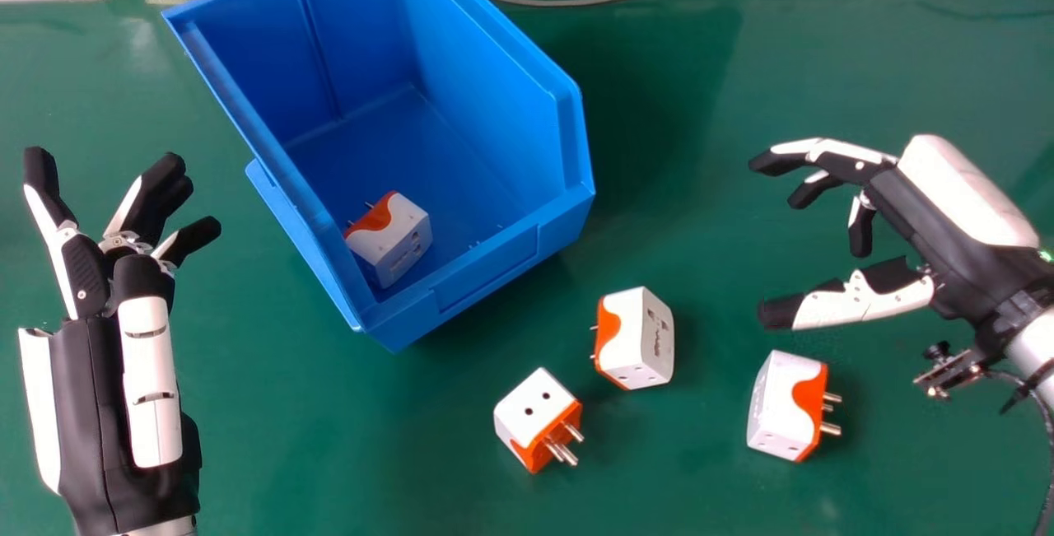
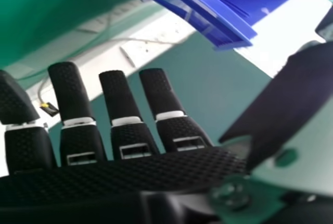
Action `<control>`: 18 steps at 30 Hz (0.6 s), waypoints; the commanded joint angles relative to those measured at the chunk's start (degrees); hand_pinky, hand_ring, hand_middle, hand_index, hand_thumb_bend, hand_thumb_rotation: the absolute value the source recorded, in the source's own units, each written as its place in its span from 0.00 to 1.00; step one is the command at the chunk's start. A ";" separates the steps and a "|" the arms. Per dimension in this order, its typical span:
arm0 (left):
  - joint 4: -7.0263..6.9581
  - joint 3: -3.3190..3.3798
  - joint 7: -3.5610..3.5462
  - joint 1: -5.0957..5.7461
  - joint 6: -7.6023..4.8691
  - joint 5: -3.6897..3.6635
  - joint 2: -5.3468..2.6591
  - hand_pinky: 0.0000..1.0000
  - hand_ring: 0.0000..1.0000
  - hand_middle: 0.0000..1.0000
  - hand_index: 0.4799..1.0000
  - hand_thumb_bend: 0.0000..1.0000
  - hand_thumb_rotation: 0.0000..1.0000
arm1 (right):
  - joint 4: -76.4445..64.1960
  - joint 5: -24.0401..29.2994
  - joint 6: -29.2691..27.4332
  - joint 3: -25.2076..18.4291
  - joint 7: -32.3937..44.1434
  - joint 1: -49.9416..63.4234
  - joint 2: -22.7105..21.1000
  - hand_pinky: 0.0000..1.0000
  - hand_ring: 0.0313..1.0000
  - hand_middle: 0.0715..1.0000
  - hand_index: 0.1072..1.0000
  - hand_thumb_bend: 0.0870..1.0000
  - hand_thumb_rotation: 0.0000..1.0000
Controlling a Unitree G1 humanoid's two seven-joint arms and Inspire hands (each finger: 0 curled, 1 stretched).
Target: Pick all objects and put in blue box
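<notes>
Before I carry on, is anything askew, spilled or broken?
No visible spill or damage. The blue plastic box sits skewed to the far edge of the green table; three white-and-orange plug adapters lie outside it.

The storage bin (image 1: 486, 91) is smooth moulded plastic with a soft sheen. The adapter (image 1: 403, 231) inside it and the three adapters (image 1: 646, 338) outside it have smooth plastic bodies; prongs (image 1: 830, 429) are shiny bare metal. The tabletop (image 1: 329, 437) beneath the bin is smooth, faintly glossy. Right of the bin, the right hand (image 1: 918, 211) combines smooth white shells with matt black, rough-textured finger pads (image 2: 117, 91).
</notes>
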 commanded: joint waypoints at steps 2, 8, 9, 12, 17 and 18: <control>-0.67 0.49 0.04 0.08 -0.67 -0.59 0.27 0.76 0.86 0.86 0.73 0.47 0.92 | -2.63 -0.71 1.00 -0.09 -1.37 0.58 -2.04 0.25 0.71 0.83 0.86 1.00 0.59; -1.27 0.78 0.35 0.33 -0.17 -0.25 0.32 0.76 0.86 0.86 0.73 0.46 0.92 | -5.66 -4.24 3.72 0.27 -3.14 1.98 -3.61 0.26 0.72 0.86 0.91 1.00 0.57; -1.39 0.79 0.36 0.42 -0.19 -0.18 0.27 0.76 0.86 0.86 0.73 0.46 0.92 | -6.41 -4.90 4.27 0.26 -3.41 2.32 -3.94 0.26 0.72 0.86 0.91 1.00 0.57; -1.38 0.98 0.50 0.46 -0.46 0.41 0.26 0.76 0.86 0.86 0.73 0.45 0.93 | -8.25 -6.62 5.76 0.37 -4.32 3.20 -4.79 0.27 0.72 0.87 0.92 1.00 0.55; -1.34 0.89 -0.19 0.52 -0.81 -0.32 0.64 0.76 0.86 0.85 0.72 0.44 0.92 | -11.47 -6.80 9.10 0.61 -3.17 4.49 -5.45 0.29 0.74 0.88 0.90 1.00 0.53; -1.30 0.85 -0.35 0.51 -0.90 -0.48 0.66 0.76 0.86 0.85 0.72 0.44 0.92 | -12.49 -6.86 9.69 0.61 -3.08 4.98 -5.57 0.30 0.75 0.89 0.91 1.00 0.53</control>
